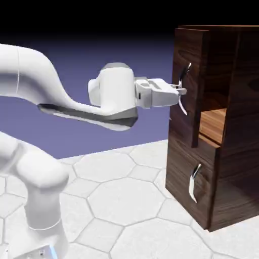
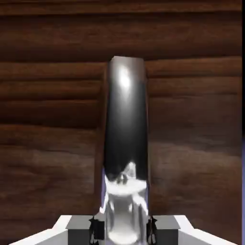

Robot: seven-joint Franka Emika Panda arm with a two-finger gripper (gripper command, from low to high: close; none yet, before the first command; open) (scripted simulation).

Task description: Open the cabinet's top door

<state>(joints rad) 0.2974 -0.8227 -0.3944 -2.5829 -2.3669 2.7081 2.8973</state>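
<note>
The cabinet (image 1: 238,152) is a tall dark brown wood-grain box at the exterior view's right. Its top door (image 1: 192,121), the taller panel, stands a little out from the cabinet front, and lighter wood (image 1: 212,124) shows in the gap behind it. My gripper (image 1: 180,91) reaches level from the left and is shut on the door's long curved silver handle (image 1: 187,71) near its middle. In the hand view the handle (image 2: 125,124) runs up from between my gripper (image 2: 123,226) and its grey fingertips (image 2: 152,228), with the door's wood (image 2: 48,119) filling the picture behind.
Below the top door sits the shorter panel (image 1: 179,167) with a smaller silver handle (image 1: 194,183), flush with the cabinet. The cabinet stands on a white hexagon-tiled floor (image 1: 121,202). My arm's base rises at the lower left.
</note>
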